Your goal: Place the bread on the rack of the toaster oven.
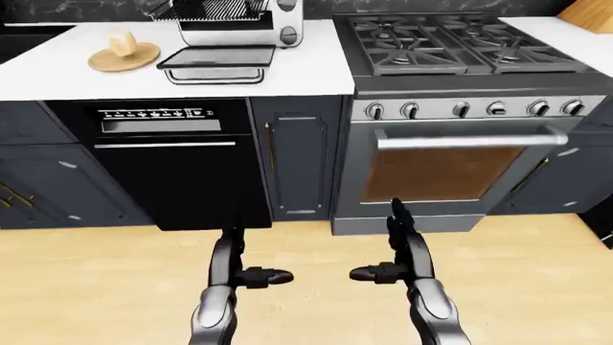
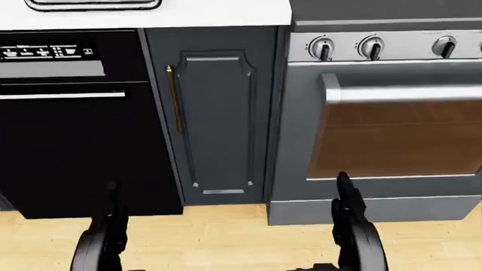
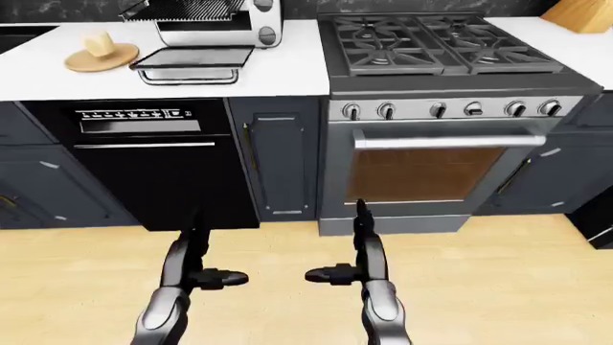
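Observation:
A pale piece of bread (image 1: 121, 43) sits on a round wooden board (image 1: 124, 57) on the white counter at the upper left of the left-eye view. To its right stands the silver toaster oven (image 1: 241, 21) with its door (image 1: 218, 63) folded down flat and its rack (image 1: 210, 8) showing inside. My left hand (image 1: 239, 262) and right hand (image 1: 394, 259) hang low over the wooden floor, far below the counter, fingers spread, both empty.
A black dishwasher (image 1: 167, 162) stands under the toaster oven, with a narrow dark cabinet (image 1: 297, 154) beside it. A steel range (image 1: 460, 122) with gas burners fills the right. A wooden block (image 1: 589, 14) shows at the upper right corner.

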